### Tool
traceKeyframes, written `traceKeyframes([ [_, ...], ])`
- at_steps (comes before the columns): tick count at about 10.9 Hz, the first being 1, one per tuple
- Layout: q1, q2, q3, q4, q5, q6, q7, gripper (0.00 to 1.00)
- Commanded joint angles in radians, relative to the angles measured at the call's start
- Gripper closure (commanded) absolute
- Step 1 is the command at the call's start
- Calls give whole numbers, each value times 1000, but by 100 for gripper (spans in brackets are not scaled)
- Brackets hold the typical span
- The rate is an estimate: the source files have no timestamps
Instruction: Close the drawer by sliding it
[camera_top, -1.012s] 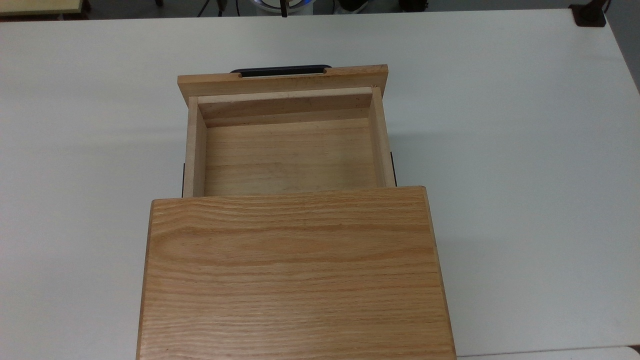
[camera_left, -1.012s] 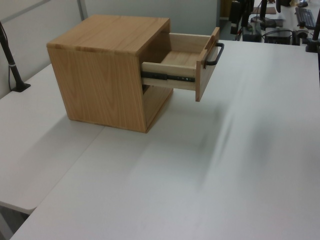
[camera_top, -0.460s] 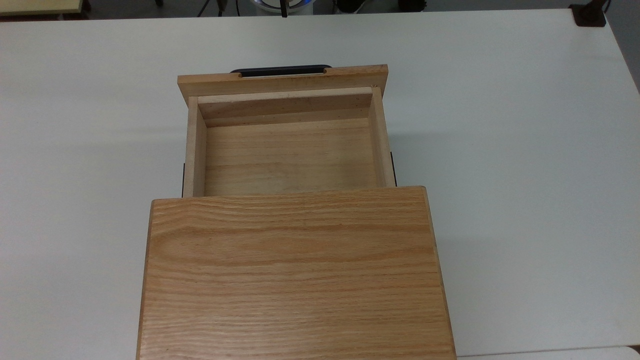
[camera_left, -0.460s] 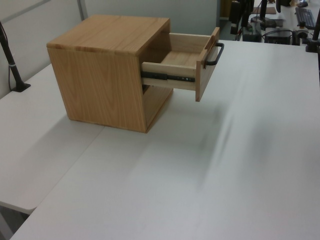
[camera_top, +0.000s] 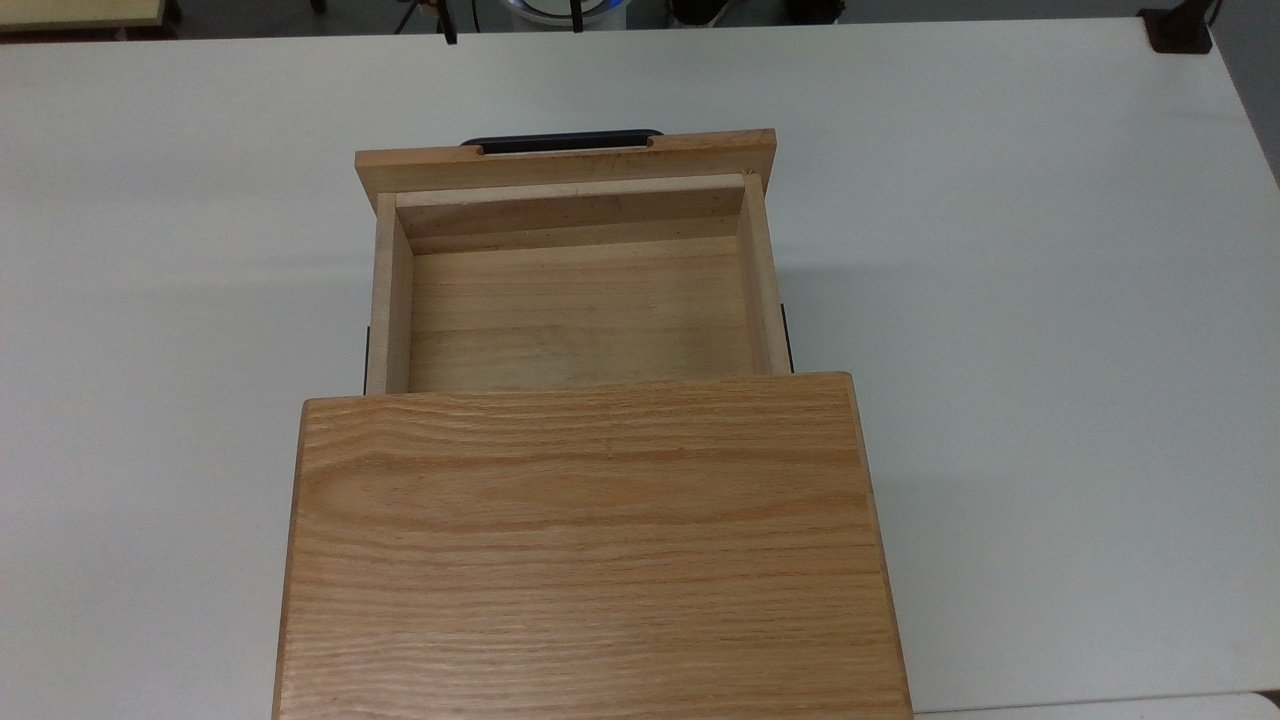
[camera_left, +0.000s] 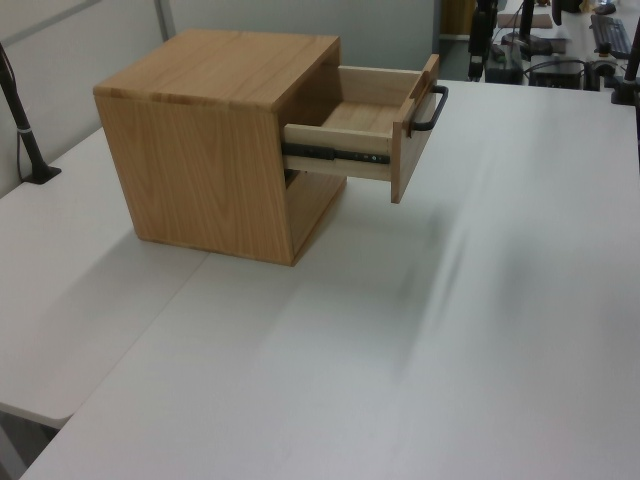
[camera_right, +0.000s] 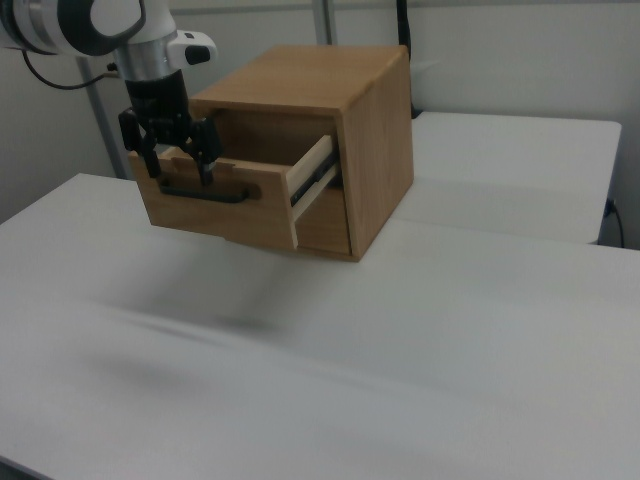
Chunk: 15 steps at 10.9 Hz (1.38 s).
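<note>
You've got the cabinet (camera_top: 590, 540) on the table (camera_top: 1050, 300), drawer (camera_top: 570, 300) sticking out its far side in the top view. In the right view, gripper (camera_right: 178, 158) sits left of the cabinet, in front of the drawer's handle (camera_right: 205, 191).

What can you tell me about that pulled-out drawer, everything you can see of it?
The drawer is a light oak box, empty inside, with a wider flat front panel carrying a long black bar handle. It stands pulled well out of the oak cabinet, level, on dark metal side rails, hanging above the white table. The open gripper hangs in front of the panel's top edge.
</note>
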Motion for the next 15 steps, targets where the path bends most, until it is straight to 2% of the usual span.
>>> traceKeyframes([
  [1, 21, -3, 17, -60, -15, -17, -30, 22],
  [2, 20, 12, 29, -64, -15, -13, -10, 32],
  [3, 18, 20, 29, -63, -3, -13, 72, 40],
  [5, 33, 51, 43, -60, -3, 22, 241, 69],
  [7, 38, 72, 45, -57, -3, 94, 302, 91],
  [10, 40, 103, 45, -61, -3, 205, 483, 100],
  [15, 40, 135, 43, -54, -4, 406, 666, 100],
])
